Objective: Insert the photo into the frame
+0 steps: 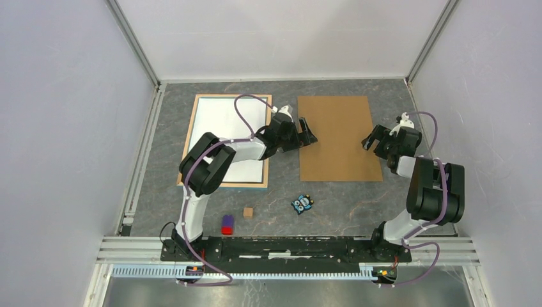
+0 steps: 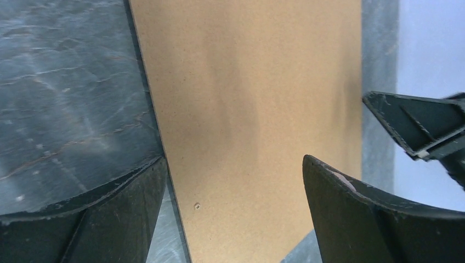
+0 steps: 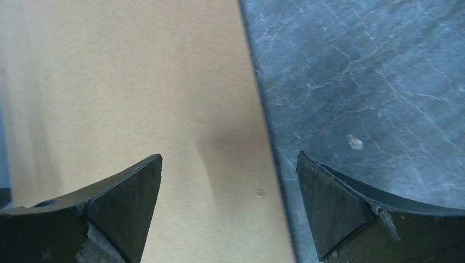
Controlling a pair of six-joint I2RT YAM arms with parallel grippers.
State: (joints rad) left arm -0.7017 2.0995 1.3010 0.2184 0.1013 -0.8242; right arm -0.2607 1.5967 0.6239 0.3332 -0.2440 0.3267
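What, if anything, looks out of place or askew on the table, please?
Nothing looks spilled or damaged. The frame and the brown board lie flat, side by side. Only three small strays in front of them seem unrelated: a tilted blue owl figure, a tan cube and a red-and-purple block.

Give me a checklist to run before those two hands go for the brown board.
1. Left hand open: ok.
2. Right hand open: ok.
3. Brown board edge lies between each hand's fingers: ok, both wrist views show it.
4. Fingers low enough to catch the board: cannot tell.
5. Photo white side up inside the frame: ok, though the left arm hides part of it.
6. Small toy apart from the board: ok.
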